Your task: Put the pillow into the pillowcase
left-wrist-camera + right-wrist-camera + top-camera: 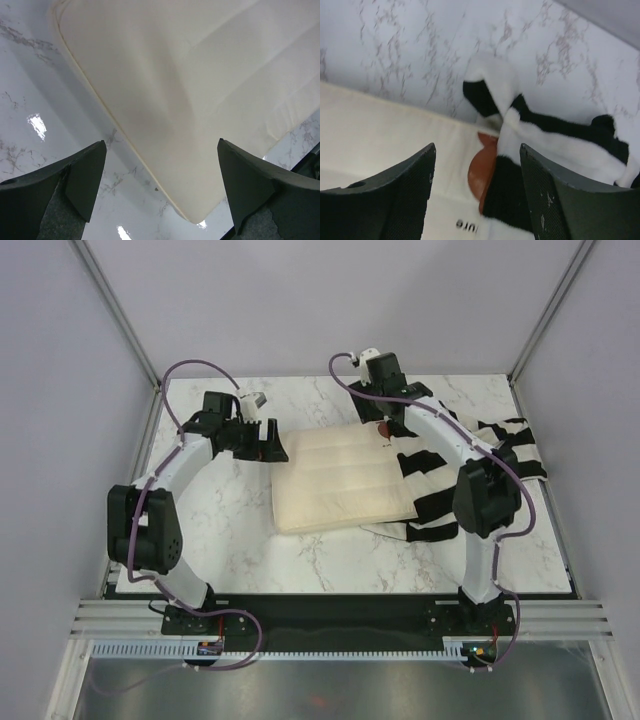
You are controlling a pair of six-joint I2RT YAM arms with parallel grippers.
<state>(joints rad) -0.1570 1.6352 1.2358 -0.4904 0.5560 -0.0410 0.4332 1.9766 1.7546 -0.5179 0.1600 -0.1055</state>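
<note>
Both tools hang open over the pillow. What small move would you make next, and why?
Probably lower the right tool and close it on the pillowcase edge beside the brown patch, to draw it further over the pillow. Most of the pillow lies bare; stripes cover only its right end. Both this tool and the left tool are open, holding nothing.
</note>
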